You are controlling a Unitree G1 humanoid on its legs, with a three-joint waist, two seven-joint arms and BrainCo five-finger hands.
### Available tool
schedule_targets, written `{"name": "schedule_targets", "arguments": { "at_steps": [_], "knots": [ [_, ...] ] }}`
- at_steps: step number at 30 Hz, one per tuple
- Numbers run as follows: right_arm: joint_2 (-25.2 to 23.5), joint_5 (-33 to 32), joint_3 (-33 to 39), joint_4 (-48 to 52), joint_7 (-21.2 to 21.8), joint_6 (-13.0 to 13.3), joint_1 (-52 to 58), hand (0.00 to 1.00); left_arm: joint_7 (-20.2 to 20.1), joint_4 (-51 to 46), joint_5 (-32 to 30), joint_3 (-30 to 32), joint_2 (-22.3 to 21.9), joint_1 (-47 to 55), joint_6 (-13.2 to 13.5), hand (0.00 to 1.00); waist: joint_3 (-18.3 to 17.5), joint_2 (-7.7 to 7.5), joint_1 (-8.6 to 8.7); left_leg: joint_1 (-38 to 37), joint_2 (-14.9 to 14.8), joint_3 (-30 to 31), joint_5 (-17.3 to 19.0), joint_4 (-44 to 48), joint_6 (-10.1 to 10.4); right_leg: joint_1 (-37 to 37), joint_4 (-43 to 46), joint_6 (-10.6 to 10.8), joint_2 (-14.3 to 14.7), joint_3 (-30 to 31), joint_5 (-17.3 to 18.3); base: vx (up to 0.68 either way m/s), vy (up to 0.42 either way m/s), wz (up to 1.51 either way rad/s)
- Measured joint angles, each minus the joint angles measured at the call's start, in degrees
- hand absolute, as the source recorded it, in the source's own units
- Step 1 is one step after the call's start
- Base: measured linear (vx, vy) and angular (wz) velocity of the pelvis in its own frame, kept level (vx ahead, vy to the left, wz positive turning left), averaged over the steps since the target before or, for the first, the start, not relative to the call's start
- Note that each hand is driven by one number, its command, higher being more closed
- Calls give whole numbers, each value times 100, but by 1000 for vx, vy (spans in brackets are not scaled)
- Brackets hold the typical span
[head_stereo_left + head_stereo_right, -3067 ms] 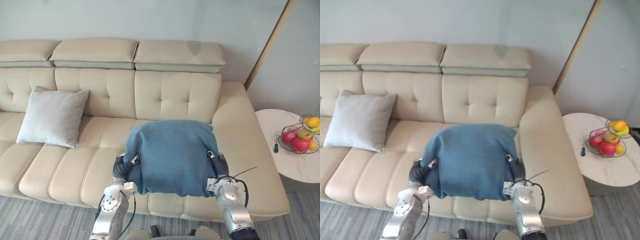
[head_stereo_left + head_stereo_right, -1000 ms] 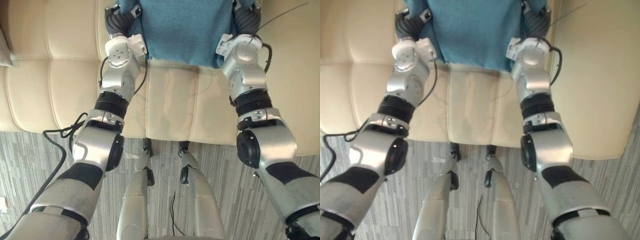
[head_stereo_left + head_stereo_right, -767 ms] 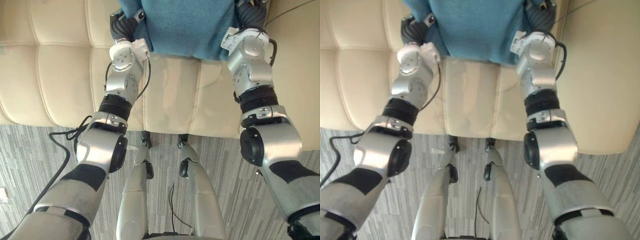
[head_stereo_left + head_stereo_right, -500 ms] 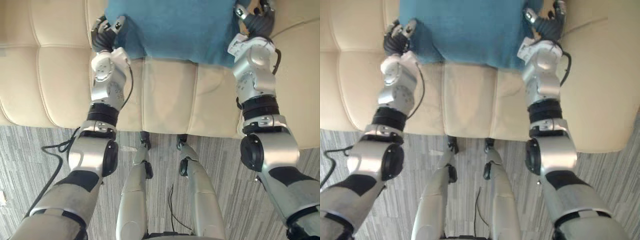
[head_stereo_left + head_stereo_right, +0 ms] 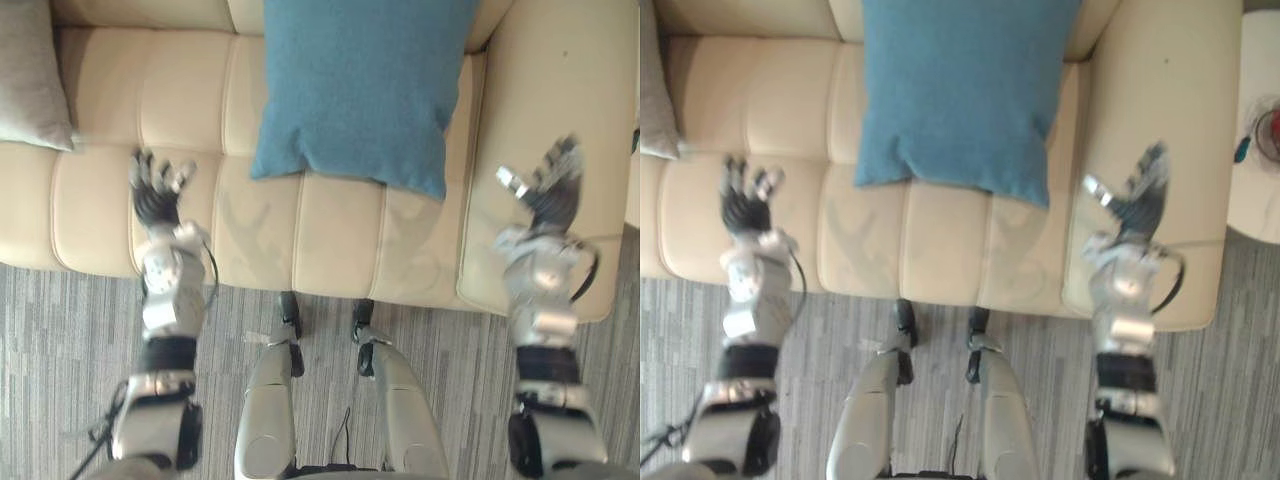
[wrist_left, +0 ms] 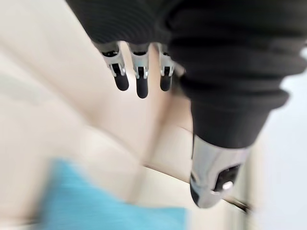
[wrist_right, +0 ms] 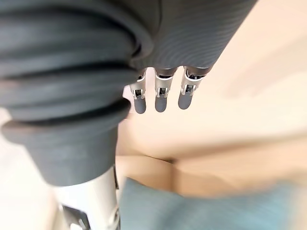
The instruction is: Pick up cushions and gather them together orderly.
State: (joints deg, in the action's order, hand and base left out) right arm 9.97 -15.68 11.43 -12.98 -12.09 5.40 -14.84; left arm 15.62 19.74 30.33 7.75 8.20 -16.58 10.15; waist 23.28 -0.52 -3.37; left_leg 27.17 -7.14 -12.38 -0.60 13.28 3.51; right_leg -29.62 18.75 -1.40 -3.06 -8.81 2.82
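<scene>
Two cushions: both are on the cream sofa [image 5: 330, 240], well apart from each other, and neither is in a hand.
Blue cushion [image 5: 360, 90]: leaning against the backrest, right of the sofa's middle. Its far end rests against the backrest and its near corners stop short of the seat's front edge. No hand touches it.
Grey cushion [image 5: 30, 80]: at the sofa's left end, cut off by the edge of the view. I cannot tell whether it leans or lies flat.
Left hand [image 5: 155, 195]: over the seat near its front edge, left of the blue cushion and clear of it. The palm faces down, the fingers are straight and fanned apart, and it holds nothing.
Left hand's fingers [image 6: 136, 81]: in the wrist view they stand straight in a row with the thumb set apart.
Right hand [image 5: 545, 195]: over the sofa's broad right arm near its front corner, right of the blue cushion and apart from it. The fingers are splayed and empty.
Right hand's fingers [image 7: 160, 98]: straight, side by side, around nothing.
Side table [image 5: 1255, 190]: white, just past the sofa's right end.
</scene>
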Motion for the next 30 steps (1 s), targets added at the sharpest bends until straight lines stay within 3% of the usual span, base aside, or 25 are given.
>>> {"name": "schedule_targets", "arguments": {
  "at_steps": [2,6,12,18,23,27,28,30],
  "knots": [
    [-558,235,-95,-545,221,-19,644,0,-257,504,-244,-132,-423,639,-194,0,-217,-9,-15,-374,2,-43,79,-12,-5,369,6,10,-1,-3,108,94,-13,0],
    [-959,397,72,-1553,390,-55,1316,0,-608,1392,-728,-28,-669,1358,-414,0,-816,-6,-17,-900,6,-115,280,-36,17,874,-47,67,-6,29,272,111,7,-6],
    [-1180,193,470,-2985,554,-202,1871,0,-909,2756,-1360,636,-835,1794,-668,0,-1632,-14,17,-1760,43,-148,427,-290,67,1755,-444,211,-10,8,400,91,30,-4],
    [-1189,289,667,-3358,705,-322,1938,0,-1040,3384,-1913,933,-940,1988,-813,0,-2076,-10,20,-2415,90,-346,435,-643,60,2348,-919,300,-3,124,245,41,49,-13],
    [-1192,692,653,-3617,734,-388,1741,0,-1066,3584,-2013,934,-950,1968,-822,0,-2097,-23,-8,-2563,115,-662,447,-712,37,2397,-1010,368,19,436,13,21,54,-36],
    [-1224,872,617,-3841,720,-447,1636,0,-1047,3713,-2006,1071,-996,1880,-820,0,-1936,19,14,-2609,26,-839,557,-495,-123,2302,-652,579,12,450,-119,-91,42,-20],
    [-1238,888,611,-3885,716,-466,1592,0,-1028,3729,-2007,1330,-1046,1843,-818,0,-1892,44,-37,-2530,-28,-925,574,-442,-150,1947,423,395,-94,276,286,-175,13,-18],
    [-1230,892,609,-4000,709,-466,1605,0,-972,3718,-2007,1451,-1014,1850,-823,0,-1894,-31,-4,-2496,-35,-891,578,-404,-186,1778,1833,554,-340,173,722,-117,-29,0]
  ]
}}
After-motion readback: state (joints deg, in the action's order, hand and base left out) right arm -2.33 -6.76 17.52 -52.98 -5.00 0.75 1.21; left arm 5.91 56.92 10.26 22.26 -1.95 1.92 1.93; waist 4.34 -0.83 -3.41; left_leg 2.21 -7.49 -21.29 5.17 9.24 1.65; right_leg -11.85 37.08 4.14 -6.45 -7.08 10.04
